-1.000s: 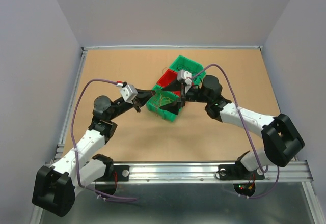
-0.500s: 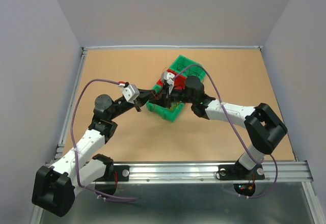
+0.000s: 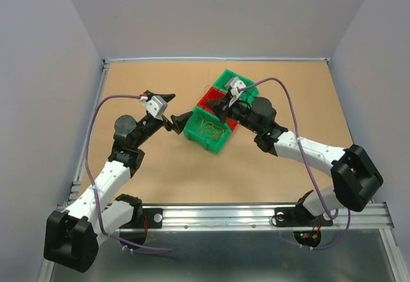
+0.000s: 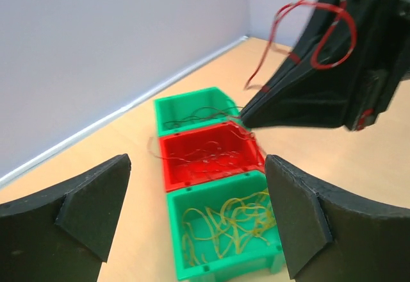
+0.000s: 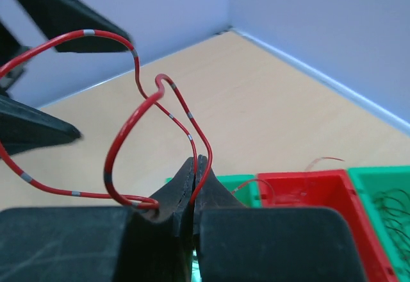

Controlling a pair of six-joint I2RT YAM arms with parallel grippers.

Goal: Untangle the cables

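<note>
My right gripper (image 5: 195, 165) is shut on a red cable (image 5: 190, 136) that rises from its tips in springy loops. From above, that gripper (image 3: 229, 100) hangs over the red bin (image 3: 208, 98). The left wrist view shows the red cable (image 4: 277, 22) held well above the bins. My left gripper (image 3: 172, 109) stands wide open just left of the bins, nothing between its fingers (image 4: 83, 199). Yellow cables (image 4: 237, 221) lie in the near green bin (image 3: 204, 142). Thin red-brown strands (image 4: 211, 154) fill the red bin, and dark strands (image 4: 198, 112) lie in the far green bin (image 3: 225, 77).
The three bins sit in a diagonal row mid-table, touching one another. A metal rail (image 3: 104, 102) edges the board on the left and walls close it in at the back and sides. The arms' purple cords (image 3: 96, 134) arch over the table.
My left gripper has opened and drawn back to the left of the bins. My right gripper closed over the bins and is still over them with the red cable.
</note>
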